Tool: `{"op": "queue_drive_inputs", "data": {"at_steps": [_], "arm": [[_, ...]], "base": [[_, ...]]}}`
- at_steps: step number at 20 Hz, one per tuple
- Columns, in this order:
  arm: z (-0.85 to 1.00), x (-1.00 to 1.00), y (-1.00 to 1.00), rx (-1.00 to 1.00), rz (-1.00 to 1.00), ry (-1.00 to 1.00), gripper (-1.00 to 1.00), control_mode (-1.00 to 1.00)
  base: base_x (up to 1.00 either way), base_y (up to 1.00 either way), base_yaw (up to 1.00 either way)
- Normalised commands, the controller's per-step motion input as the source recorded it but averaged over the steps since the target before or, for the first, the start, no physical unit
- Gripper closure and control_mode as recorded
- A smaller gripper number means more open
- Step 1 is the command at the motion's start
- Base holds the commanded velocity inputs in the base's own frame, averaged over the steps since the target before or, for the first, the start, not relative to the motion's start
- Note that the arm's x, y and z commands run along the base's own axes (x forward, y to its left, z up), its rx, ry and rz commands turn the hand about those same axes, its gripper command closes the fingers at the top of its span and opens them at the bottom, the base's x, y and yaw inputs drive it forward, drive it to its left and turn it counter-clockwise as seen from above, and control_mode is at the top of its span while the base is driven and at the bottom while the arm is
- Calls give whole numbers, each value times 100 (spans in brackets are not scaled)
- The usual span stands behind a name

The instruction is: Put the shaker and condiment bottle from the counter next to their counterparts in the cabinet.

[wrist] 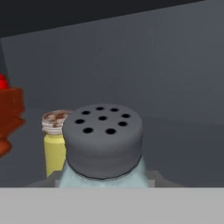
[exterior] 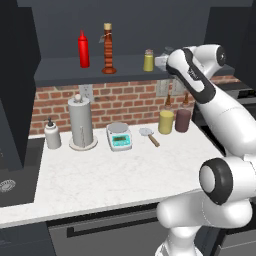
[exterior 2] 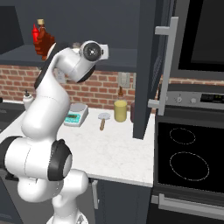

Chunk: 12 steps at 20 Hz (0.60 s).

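Note:
The shaker [wrist: 103, 135], pale blue-grey with a dark grey holed cap, sits right in front of the hand camera, and my gripper [wrist: 103, 181] is shut on its body. In the left base view my gripper [exterior: 161, 61] is up at the cabinet shelf [exterior: 65, 67], just right of the yellow-olive shaker [exterior: 148, 61] [wrist: 53, 148]. The ribbed reddish-brown condiment bottle [exterior: 108, 49] [exterior 2: 42, 41] stands upright on the shelf beside the red squeeze bottle [exterior: 83, 49]. The fingertips are mostly hidden by the jar.
On the counter [exterior: 110, 175] stand a soap dispenser [exterior: 52, 135], paper towel holder [exterior: 82, 122], kitchen scale [exterior: 119, 136], yellow canister [exterior: 166, 121] and dark canister [exterior: 183, 120]. An open cabinet door [exterior 2: 151, 65] hangs at the right beside the stove [exterior 2: 188, 157].

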Motion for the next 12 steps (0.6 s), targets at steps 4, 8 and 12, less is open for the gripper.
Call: {"op": "queue_drive_inputs", "data": {"at_steps": [4,8,12], "arm": [[0,10,0,0,7,0,100,-100],[0,17,0,0,7,0,100,-100],[0,17,0,0,5,0,100,-100]], "base": [[0,0,0],[0,0,0],[0,0,0]]}}
